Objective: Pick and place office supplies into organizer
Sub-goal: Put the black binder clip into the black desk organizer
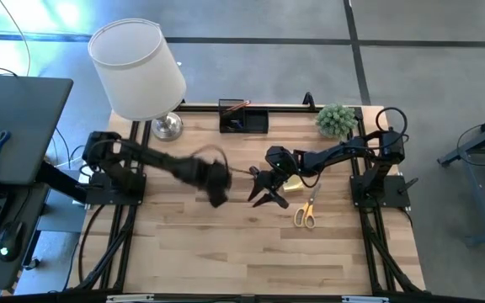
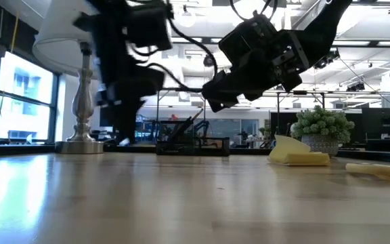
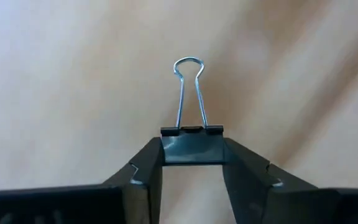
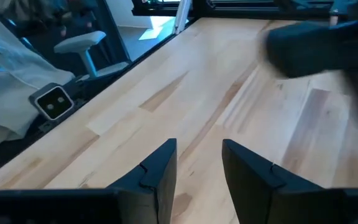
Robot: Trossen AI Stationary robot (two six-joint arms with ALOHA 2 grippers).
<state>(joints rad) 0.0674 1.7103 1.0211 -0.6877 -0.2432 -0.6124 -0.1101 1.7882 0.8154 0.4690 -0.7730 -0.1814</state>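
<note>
Left gripper (image 3: 192, 171): gripped clip (image 3: 191, 144) above table (image 1: 200, 252) | Right gripper (image 4: 199, 171): empty, fingers narrowly apart, beside pad (image 1: 294, 183)

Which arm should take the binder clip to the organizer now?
Left. Its end effector already grips the binder clip; the right end effector is open and empty. The organizer sits at the table's far edge.

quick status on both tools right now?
Left tool: shut on a binder clip, held above the table.
Right tool: open, holding nothing, above mid-table near the sticky-note pad.
</note>
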